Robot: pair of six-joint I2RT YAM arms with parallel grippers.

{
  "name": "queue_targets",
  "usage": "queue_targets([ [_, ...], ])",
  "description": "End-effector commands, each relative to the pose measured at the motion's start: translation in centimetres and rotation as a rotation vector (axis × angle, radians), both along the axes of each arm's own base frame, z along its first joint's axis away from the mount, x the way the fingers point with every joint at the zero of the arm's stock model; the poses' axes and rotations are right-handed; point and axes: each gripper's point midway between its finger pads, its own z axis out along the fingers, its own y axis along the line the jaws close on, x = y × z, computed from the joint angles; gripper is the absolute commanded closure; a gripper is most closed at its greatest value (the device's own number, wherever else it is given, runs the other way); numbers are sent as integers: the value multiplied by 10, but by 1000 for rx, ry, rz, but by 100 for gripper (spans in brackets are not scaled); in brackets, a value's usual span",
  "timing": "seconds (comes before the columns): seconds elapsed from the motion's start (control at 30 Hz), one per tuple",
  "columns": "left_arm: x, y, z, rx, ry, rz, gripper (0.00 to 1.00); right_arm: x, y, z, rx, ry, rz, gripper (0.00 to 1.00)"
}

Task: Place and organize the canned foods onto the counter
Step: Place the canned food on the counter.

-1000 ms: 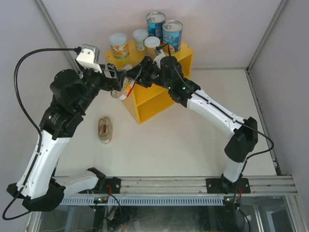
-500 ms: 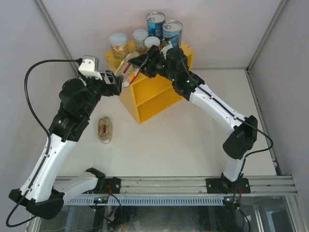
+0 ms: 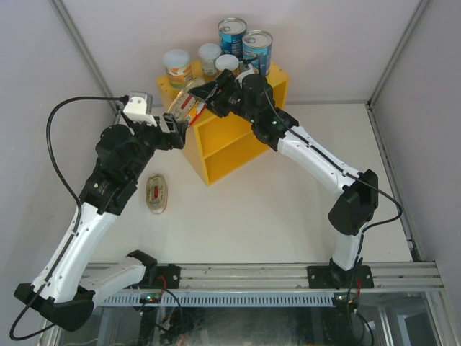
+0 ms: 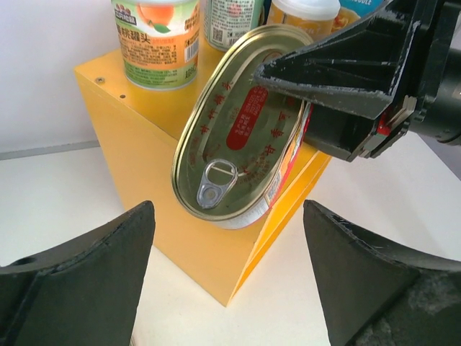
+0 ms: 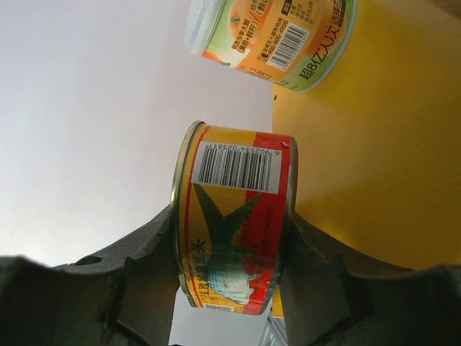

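My right gripper (image 3: 196,99) is shut on a flat oval tin (image 3: 187,104) with a red-yellow label, holding it on edge over the top left corner of the yellow counter (image 3: 276,79). In the right wrist view the oval tin (image 5: 234,231) sits clamped between both fingers of the right gripper (image 5: 230,267). My left gripper (image 4: 227,288) is open and empty, just short of the oval tin (image 4: 241,133). A second oval tin (image 3: 156,193) lies on the table. A peach can (image 3: 177,68), two small cans (image 3: 209,56) and two tall blue cans (image 3: 257,49) stand on the counter.
The counter has an open front with one inner shelf (image 3: 227,148). White walls close in the table at the back and both sides. The left arm's cable (image 3: 57,122) loops out to the left.
The right gripper has carried the oval tin a short way, to the counter's top left corner. The left gripper has drawn back slightly.
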Motion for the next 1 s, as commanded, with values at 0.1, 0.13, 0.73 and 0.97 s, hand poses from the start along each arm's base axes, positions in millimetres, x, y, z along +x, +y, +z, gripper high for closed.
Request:
queue_targets([
  [0.1, -4, -3, 4, -28, -38, -30, 13, -3, -19, 73, 143, -130, -57, 93],
  [0.13, -4, -4, 2, -26, -32, -32, 13, -2, -20, 73, 143, -130, -63, 93],
  [0.73, 14, -3, -19, -12, 11, 3, 14, 3, -29, 69, 142, -119, -90, 92],
  [0.97, 29, -9, -13, -25, 7, -2, 18, 5, -33, 61, 135, -108, -97, 92],
])
